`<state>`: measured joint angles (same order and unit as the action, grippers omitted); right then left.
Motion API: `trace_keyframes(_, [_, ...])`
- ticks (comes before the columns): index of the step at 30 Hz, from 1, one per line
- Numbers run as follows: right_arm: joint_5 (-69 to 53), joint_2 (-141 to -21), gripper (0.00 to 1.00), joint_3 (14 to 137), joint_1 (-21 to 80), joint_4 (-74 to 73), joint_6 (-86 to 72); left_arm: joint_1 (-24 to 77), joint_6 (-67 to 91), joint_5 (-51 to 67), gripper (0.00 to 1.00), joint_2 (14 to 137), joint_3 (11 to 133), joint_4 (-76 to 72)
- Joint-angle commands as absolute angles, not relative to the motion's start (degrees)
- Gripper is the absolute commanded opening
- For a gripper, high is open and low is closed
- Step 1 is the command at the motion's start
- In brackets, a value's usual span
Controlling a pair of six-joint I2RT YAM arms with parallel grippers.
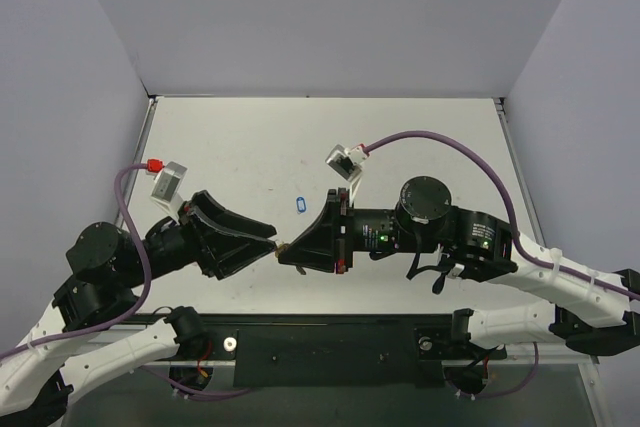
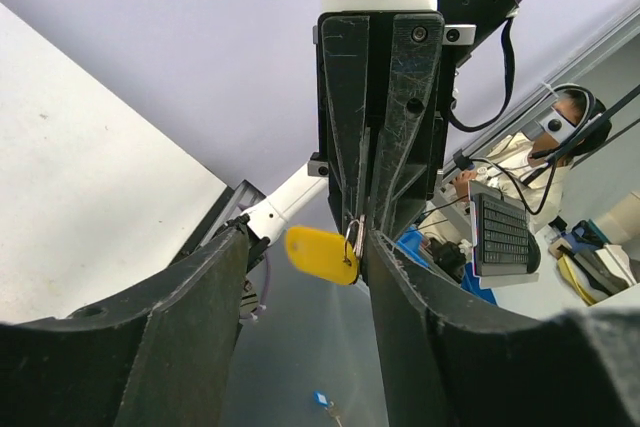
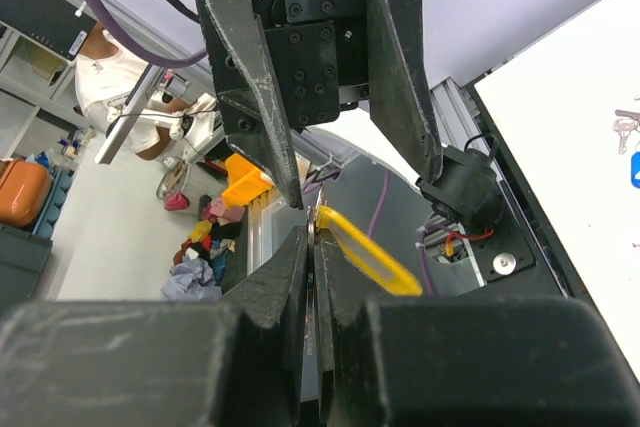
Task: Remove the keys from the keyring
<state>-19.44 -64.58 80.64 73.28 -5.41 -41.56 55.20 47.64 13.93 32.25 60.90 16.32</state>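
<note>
My two grippers meet tip to tip above the table's near middle. My right gripper [image 1: 287,247] [image 3: 316,237] is shut on a thin silver metal piece, seemingly a key, most of it hidden between the fingers. The keyring hangs from it: a yellow oval tag [image 2: 320,254] [image 3: 368,253] on a thin metal ring [image 2: 353,238]. My left gripper [image 1: 273,242] [image 2: 308,237] is open, its fingers [image 2: 190,297] on either side of the tag without closing on it; the right finger stands close to the ring.
A small blue tag [image 1: 300,205] [image 2: 320,399] with keys lies on the white table [image 1: 420,137] beyond the grippers; it also shows at the right wrist view's edge [image 3: 634,168]. Grey walls enclose the table on three sides.
</note>
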Motion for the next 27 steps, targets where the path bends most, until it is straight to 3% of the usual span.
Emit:
trace_keyframes(1, [-20.0,-65.0,0.00,83.1,74.0,-2.2,-41.0,55.5,49.3,15.1,0.58,32.1,61.0,10.1])
trace_keyframes(7, [-19.6,-65.2,0.00,83.4,74.4,-2.2,-41.0,55.5,49.6,15.7,0.50,32.4,60.8,9.9])
trace_keyframes(27, [-19.3,-65.8,0.00,84.2,74.8,-2.8,-40.7,55.5,50.6,19.2,0.39,33.7,60.1,8.0])
